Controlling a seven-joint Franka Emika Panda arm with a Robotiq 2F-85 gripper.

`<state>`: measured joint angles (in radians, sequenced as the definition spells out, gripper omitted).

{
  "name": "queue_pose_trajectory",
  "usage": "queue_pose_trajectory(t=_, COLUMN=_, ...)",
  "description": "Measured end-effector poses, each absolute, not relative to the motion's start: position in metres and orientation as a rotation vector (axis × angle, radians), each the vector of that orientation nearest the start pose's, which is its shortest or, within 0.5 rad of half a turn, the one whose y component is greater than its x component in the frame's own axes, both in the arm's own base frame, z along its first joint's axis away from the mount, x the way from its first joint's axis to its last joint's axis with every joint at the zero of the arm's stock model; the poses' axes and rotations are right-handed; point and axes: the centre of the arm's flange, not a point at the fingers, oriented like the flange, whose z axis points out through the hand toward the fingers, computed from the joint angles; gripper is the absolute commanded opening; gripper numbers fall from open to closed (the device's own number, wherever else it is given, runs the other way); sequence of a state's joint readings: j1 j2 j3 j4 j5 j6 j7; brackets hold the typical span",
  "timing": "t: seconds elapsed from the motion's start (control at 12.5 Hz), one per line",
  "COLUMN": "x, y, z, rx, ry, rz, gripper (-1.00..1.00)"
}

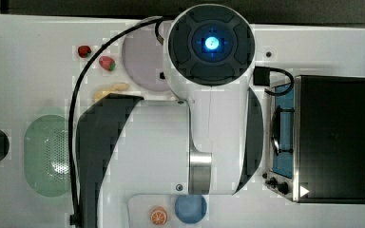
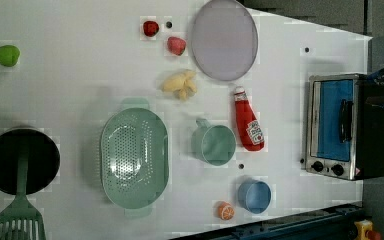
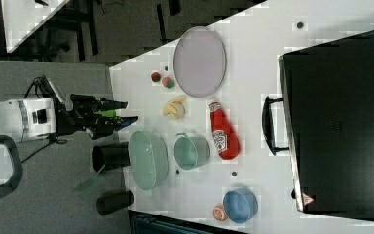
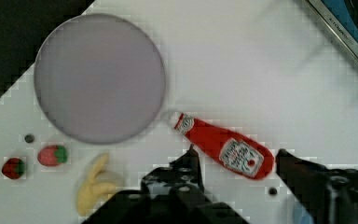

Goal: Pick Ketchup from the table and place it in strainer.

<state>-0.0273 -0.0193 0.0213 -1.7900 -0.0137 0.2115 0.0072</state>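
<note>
In the wrist view the pincer [image 4: 235, 175] is spread wide with nothing between its dark fingers [image 4: 186, 170], hanging above the Ketchup [image 4: 223, 147]. The Ketchup is a glossy red squeeze bottle, tapering to a white cap, with a dark-and-white label, lying flat on the smooth white desk [image 4: 261, 70]. Its cap end sits just beside the matte grey-lilac round plate [image 4: 100, 77]. In the left view, the pale green oval strainer [image 2: 134, 159], its bottom perforated, stands well apart from the Ketchup, a teal mug [image 2: 214, 144] between them.

Top view: Ketchup hidden under arm [image 1: 209, 95]; strainer [image 1: 45, 152] partly covered by cable at frame's left; plate [image 1: 140, 61] half blocked.
</note>
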Motion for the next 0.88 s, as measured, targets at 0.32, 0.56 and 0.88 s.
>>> queue_pose_trajectory(t=0.32, x=0.478, y=-0.012, z=0.55, rx=-2.905, ry=1.297, rz=0.163, gripper=1.0)
queue_pose_trajectory(t=0.56, x=0.475, y=-0.012, z=0.569, rx=-2.895, ry=1.263, rz=0.064, gripper=1.0)
queue_pose_trajectory(t=0.88, x=0.476, y=-0.015, z=0.521, rx=-3.007, ry=0.988, rz=0.13, gripper=1.0)
